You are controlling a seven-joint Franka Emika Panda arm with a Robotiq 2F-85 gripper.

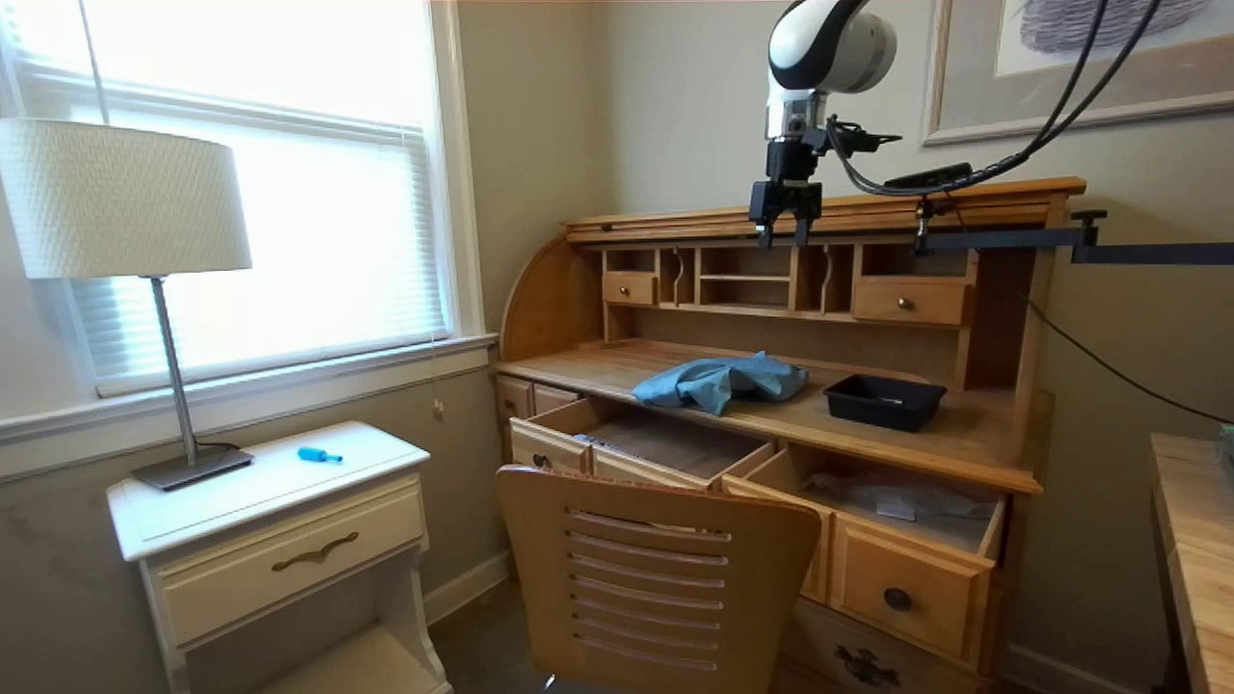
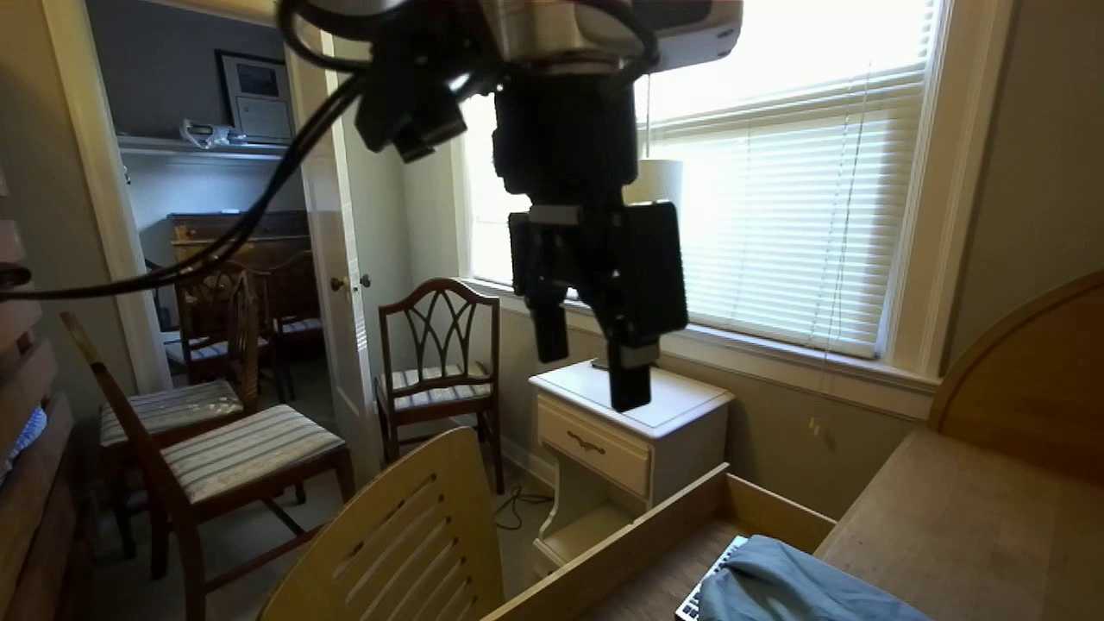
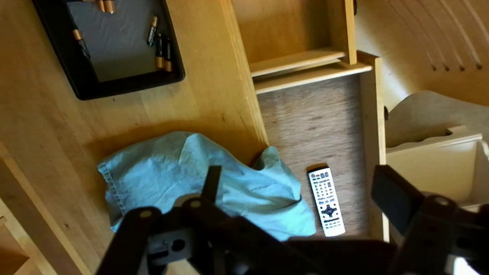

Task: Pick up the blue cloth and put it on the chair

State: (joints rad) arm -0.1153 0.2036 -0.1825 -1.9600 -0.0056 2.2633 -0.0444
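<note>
Blue cloth (image 1: 718,381): on top of the desk (image 1: 974,429), by its front edge, one end spilling slightly past that edge over the pulled-out drawer (image 3: 317,114).
Fabric: expect light and limp, nothing to break. Looks like thin weave; sag and swing once lifted seem likelier trouble than slip.
Raised fold: best hold, I'd say. Come straight down mid-heap, over the desk proper, and take a deep bite; a shallow pinch may catch one layer only.
Overhang: leave it alone. The remote (image 3: 326,200) lies in the desk's drawer just beside it and could get snagged.
Shade: pale blue in the wrist view; the cloth (image 2: 802,582) looks greyer in an exterior view.
Heap: loose, crumpled, smoother toward the back of the desk, creased toward the front edge.
Hem: stitched edge shows at the end deeper into the desk.
Gripper (image 1: 784,237): fingers spread wide, nothing between them; above the desk, well apart from the cloth.
Slatted chair (image 1: 651,583): in front of the desk, likely where the cloth is to go; can't make out its seat.
</note>
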